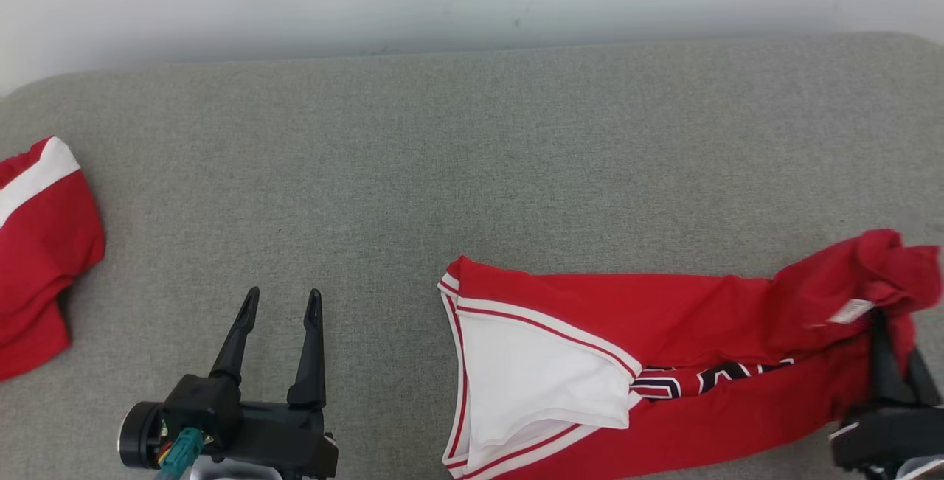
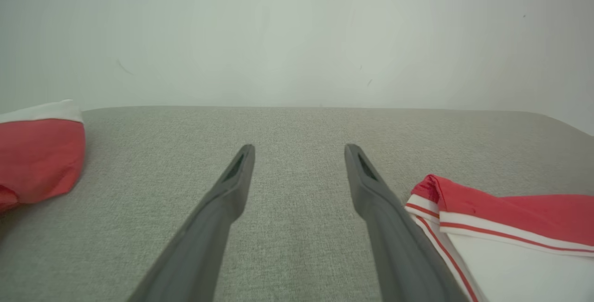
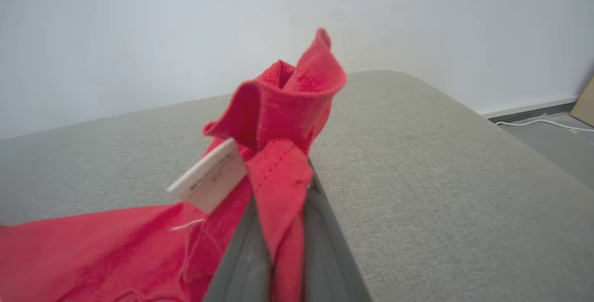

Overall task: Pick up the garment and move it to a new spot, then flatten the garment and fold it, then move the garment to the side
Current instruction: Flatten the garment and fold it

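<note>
The garment (image 1: 664,347) is a red jersey with white trim and dark lettering, stretched sideways across the lower right of the grey surface. Its white-edged end (image 2: 501,241) lies just right of my left gripper. My left gripper (image 1: 282,301) stands open at the lower left, with only bare fabric of the surface between its fingers (image 2: 297,153). At the right edge my right gripper (image 1: 881,325) is shut on the garment's bunched red end, and cloth with a white label (image 3: 211,174) sticks up between its fingers (image 3: 278,186).
A second red and white garment (image 1: 40,251) lies bunched at the left edge of the grey padded surface (image 1: 442,163). A pale wall rises behind it. A white cable (image 3: 538,123) lies on the floor beyond the surface's right end.
</note>
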Robot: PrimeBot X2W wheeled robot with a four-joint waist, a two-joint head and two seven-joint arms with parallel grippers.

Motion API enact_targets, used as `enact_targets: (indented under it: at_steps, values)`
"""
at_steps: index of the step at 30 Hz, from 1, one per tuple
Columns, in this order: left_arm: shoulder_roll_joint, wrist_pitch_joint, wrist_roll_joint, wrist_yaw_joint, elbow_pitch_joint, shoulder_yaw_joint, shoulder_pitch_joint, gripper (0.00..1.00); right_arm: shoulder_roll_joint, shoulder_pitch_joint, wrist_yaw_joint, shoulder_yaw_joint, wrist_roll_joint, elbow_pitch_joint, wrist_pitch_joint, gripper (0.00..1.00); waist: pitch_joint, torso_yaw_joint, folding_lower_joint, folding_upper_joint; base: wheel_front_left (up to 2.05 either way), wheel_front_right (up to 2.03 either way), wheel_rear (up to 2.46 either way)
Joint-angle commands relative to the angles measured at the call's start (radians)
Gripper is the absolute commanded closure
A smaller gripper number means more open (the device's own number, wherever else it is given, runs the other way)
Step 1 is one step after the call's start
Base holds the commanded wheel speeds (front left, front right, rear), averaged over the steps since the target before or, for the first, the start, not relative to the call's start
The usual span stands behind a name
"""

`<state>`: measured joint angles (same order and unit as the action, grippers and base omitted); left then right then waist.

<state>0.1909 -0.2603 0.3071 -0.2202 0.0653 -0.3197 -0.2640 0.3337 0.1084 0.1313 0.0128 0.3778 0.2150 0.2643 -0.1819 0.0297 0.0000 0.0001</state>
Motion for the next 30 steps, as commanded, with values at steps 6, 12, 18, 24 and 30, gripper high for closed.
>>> enact_targets:
  at_steps: [6,12,18,24,30]
  values:
    - [-0.001,-0.003,-0.004,0.012,0.007,0.0,0.019,0.0,-0.045,-0.063,-0.001,0.099,-0.039,-0.18,-0.047,1.0,0.014,-0.01,0.0,-0.0001,0.0,0.0,0.0]
    - [-0.006,-0.003,-0.002,0.023,0.019,-0.01,0.011,0.0,-0.095,-0.06,-0.001,0.249,-0.041,-0.286,-0.105,1.0,0.023,0.0,0.0,-0.0001,0.0,0.0,0.0]
    - [-0.014,-0.003,0.005,0.031,0.032,-0.022,0.013,0.0,-0.138,-0.018,-0.001,0.379,-0.009,-0.26,-0.117,1.0,0.034,0.028,0.0,-0.0001,0.0,0.0,0.0]
    - [-0.014,-0.003,0.006,0.031,0.031,-0.025,0.01,0.0,-0.173,0.025,-0.001,0.489,0.03,-0.186,-0.105,1.0,0.027,0.054,0.0,-0.0001,0.0,0.0,0.0]
    - [-0.017,-0.003,0.005,0.031,0.032,-0.026,0.004,0.0,-0.197,0.064,-0.001,0.554,0.062,-0.12,-0.084,1.0,0.019,0.067,0.0,-0.0001,0.0,0.0,0.0]
